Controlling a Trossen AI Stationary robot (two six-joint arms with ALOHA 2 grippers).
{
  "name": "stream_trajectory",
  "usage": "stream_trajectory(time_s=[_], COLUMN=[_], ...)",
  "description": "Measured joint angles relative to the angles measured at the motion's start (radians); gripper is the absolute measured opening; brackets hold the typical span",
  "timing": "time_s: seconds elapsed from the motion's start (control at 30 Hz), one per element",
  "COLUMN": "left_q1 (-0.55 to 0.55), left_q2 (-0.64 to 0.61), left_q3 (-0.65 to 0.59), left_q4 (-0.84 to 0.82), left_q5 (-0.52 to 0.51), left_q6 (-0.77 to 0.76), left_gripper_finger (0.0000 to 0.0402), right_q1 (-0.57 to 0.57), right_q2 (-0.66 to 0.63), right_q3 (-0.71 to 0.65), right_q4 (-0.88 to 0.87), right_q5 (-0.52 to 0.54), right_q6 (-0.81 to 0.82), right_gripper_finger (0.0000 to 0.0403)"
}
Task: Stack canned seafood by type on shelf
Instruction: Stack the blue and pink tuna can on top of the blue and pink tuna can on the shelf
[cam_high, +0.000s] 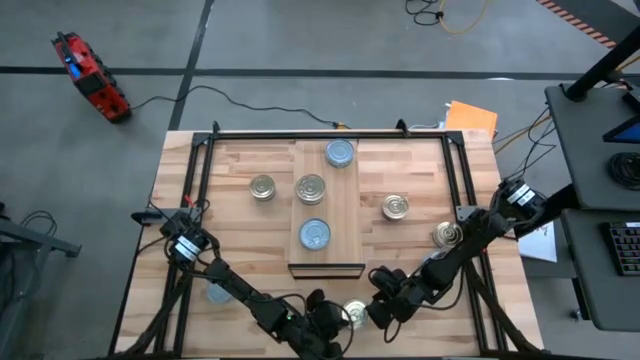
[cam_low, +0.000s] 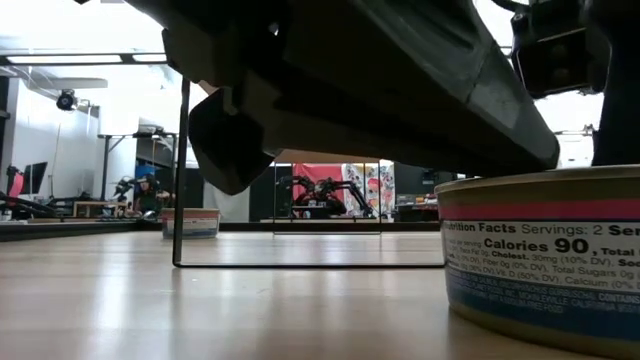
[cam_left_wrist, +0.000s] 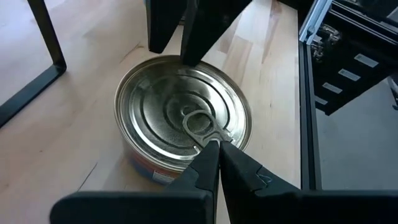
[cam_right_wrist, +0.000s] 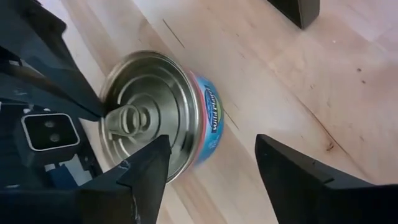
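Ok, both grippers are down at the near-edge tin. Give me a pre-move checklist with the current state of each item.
1. Left gripper shut, tips over the pull ring of the silver-topped tin: ok.
2. Right gripper open, fingers apart, tin beside one finger rather than centred between them: not ok for a grasp.
3. Tin upright on the table: ok.
4. Shelf has bare room: ok; three tins on it, two blue-grey topped and one silver.
5. Left tips actually touching the ring: cannot tell.
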Motion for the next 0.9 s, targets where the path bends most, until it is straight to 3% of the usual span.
stream_trajectory(time_s=[0.43, 0.9], left_q1=[-0.013, -0.014], left_q2=[0.000, 0.004], left_q3=[-0.010, -0.012], left_q4=[-0.003, -0.009], left_q5=[0.000, -0.008], left_q6=[-0.032, -0.025], left_gripper_finger=[0.0000, 0.0000], right_q1=[-0.002, -0.008], right_q2=[0.001, 0.000], right_q3=[0.000, 0.001], right_q4=[0.100, 0.097], right_q5=[-0.015, -0.014], right_q6=[-0.043, -0.050], right_gripper_finger=[0.0251, 0.0265])
